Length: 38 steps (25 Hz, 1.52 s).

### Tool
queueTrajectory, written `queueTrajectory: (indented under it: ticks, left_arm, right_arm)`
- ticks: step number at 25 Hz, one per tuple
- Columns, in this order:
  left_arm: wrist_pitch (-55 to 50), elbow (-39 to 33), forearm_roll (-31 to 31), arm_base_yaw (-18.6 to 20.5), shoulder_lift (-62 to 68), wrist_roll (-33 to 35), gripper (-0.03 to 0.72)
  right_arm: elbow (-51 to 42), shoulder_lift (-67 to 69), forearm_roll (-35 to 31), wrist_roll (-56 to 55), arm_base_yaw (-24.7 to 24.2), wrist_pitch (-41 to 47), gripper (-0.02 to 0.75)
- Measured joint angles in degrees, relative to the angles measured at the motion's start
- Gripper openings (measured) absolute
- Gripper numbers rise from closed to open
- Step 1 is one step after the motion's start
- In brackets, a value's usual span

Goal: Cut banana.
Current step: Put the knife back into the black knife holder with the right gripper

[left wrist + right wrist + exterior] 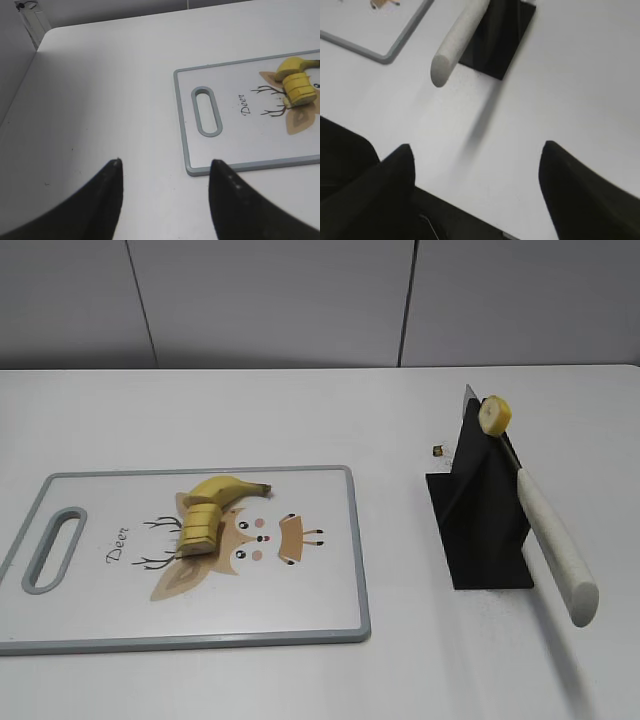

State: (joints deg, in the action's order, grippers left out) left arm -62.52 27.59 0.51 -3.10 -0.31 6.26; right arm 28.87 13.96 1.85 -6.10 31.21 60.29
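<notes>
The banana [222, 492] lies on the white cutting board [310, 610], its lower end cut into several slices [200, 530]; it also shows in the left wrist view [295, 67]. A knife with a white handle [556, 545] rests on a black stand [480, 520], with one banana slice [494, 415] stuck on its blade. My left gripper [165, 172] is open and empty over bare table, left of the board [200, 165]. My right gripper [477, 155] is open and empty, in front of the knife handle's end. Neither gripper shows in the exterior view.
The board has a grey rim, a handle slot [55, 548] and a deer drawing. A small dark crumb [437, 450] lies behind the stand. The table's near edge [470, 212] shows in the right wrist view. A grey wall stands behind the table.
</notes>
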Motion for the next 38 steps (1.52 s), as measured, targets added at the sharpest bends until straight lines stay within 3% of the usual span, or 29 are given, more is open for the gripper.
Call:
queueTrajectory:
  ticks: [7, 18, 21, 31, 38]
  left_arm:
    - [0.00, 0.00, 0.00, 0.00, 0.00, 0.00, 0.509]
    - [0.00, 0.00, 0.00, 0.00, 0.00, 0.00, 0.495]
    - [0.00, 0.00, 0.00, 0.00, 0.00, 0.00, 0.492]
    - [0.00, 0.00, -0.01, 0.02, 0.00, 0.00, 0.493]
    - [0.00, 0.00, -0.01, 0.02, 0.00, 0.00, 0.493]
  right_arm:
    - [-0.11, -8.79, 0.05, 0.05, 0.00, -0.14, 0.567]
    - [-0.13, -11.47, 0.05, 0.05, -1.60, -0.19, 0.516]
    - [-0.13, -13.54, 0.05, 0.05, -5.19, -0.19, 0.512]
    - [-0.13, -14.32, -0.58, 0.10, -26.73, -0.19, 0.510]
    - [-0.13, -14.32, -0.71, 0.10, -28.49, -0.19, 0.510]
